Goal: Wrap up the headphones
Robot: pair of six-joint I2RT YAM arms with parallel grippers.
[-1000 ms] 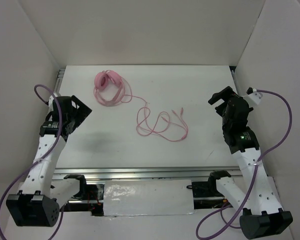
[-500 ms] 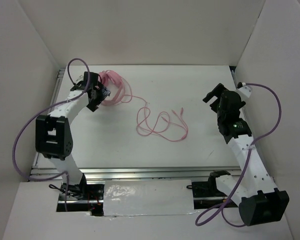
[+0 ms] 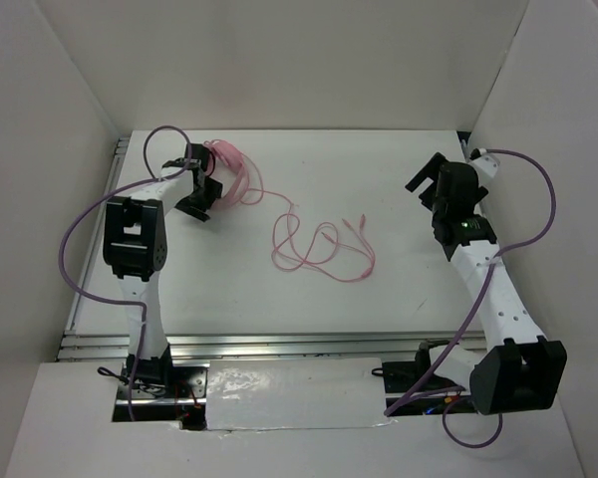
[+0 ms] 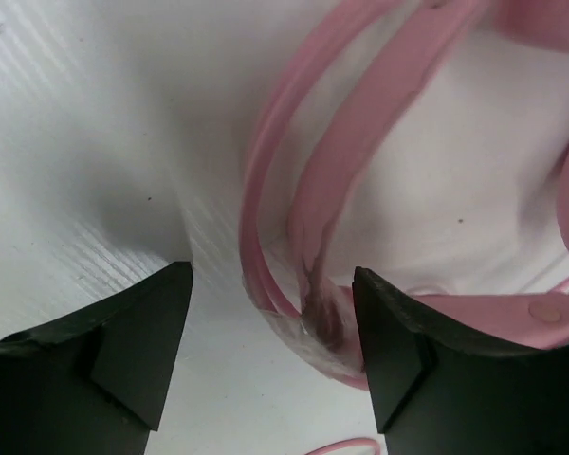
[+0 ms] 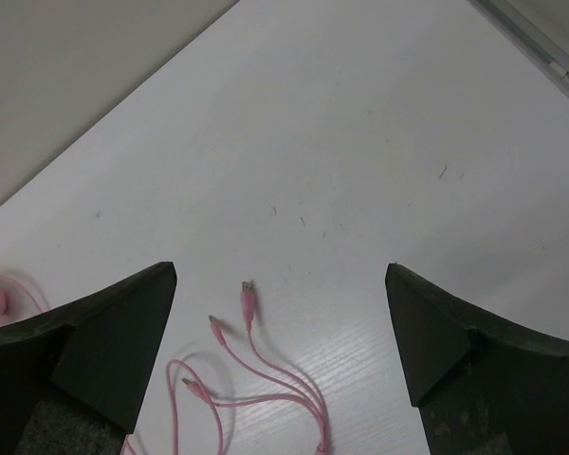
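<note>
**Left fingers open around the headband, right fingers open over bare worktop**

The headphones [image 3: 225, 159] lie at the upper left of the white worktop [image 3: 389, 169] in the top view, partly hidden by the end of the left arm [image 3: 135, 239], which reaches up to them. Their thin pink cord [image 3: 319, 251] trails from there toward the middle of the frame, where it lies in loose loops and ends in small plugs [image 5: 247, 296].

In the left wrist view the left fingers [image 4: 133, 351] stand apart and hold nothing. The curved end of the pink headband [image 4: 379, 114] sits in the gap between them, much closer to the finger on the right of the frame. Whether it touches that finger cannot be told.

The right fingers [image 5: 104, 332] are also spread wide and empty. They hang at the right of the top view, well apart from the headphones. In the right wrist view the plugs lie on the worktop at the lower middle of the frame, in the gap between the two fingers.
</note>
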